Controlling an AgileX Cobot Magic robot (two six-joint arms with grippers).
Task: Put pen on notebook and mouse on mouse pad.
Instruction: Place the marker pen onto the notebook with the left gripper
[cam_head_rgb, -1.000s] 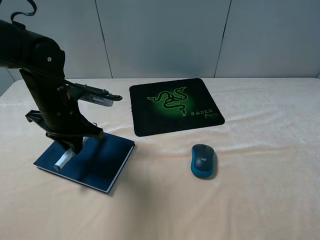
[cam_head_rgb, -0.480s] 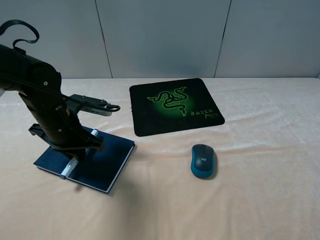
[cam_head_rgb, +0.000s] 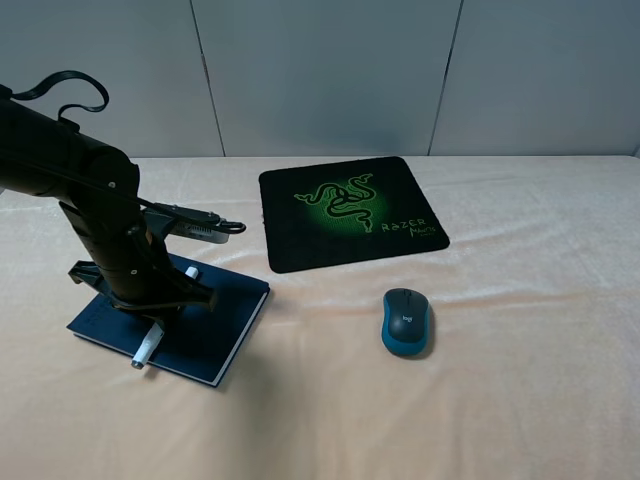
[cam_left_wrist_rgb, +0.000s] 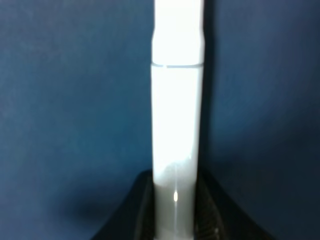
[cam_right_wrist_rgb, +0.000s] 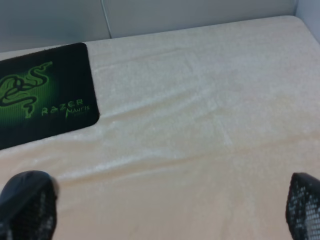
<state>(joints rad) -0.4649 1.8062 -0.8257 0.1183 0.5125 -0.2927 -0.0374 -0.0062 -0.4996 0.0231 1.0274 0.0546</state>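
The white pen (cam_head_rgb: 147, 347) lies along the navy notebook (cam_head_rgb: 220, 325) at the left of the table. Its ends stick out from under my left arm. My left gripper (cam_left_wrist_rgb: 176, 220) is shut on the pen (cam_left_wrist_rgb: 177, 120), which rests low against the blue cover (cam_left_wrist_rgb: 75, 100). The blue-sided mouse (cam_head_rgb: 405, 320) sits on the cloth, in front of the black mouse pad (cam_head_rgb: 350, 212) with its green logo. My right gripper (cam_right_wrist_rgb: 166, 200) is open and holds nothing. It hovers over bare cloth with the mouse pad (cam_right_wrist_rgb: 45, 95) ahead of it, and does not show in the exterior view.
A cream cloth (cam_head_rgb: 520, 300) covers the table, wrinkled near the mouse pad. Grey wall panels (cam_head_rgb: 320, 70) stand behind the back edge. My left arm's black body (cam_head_rgb: 100, 220) hides much of the notebook.
My left arm has lowered and shifted toward the front over the notebook. It carried the pen down onto the cover. Mouse and mouse pad have not moved.
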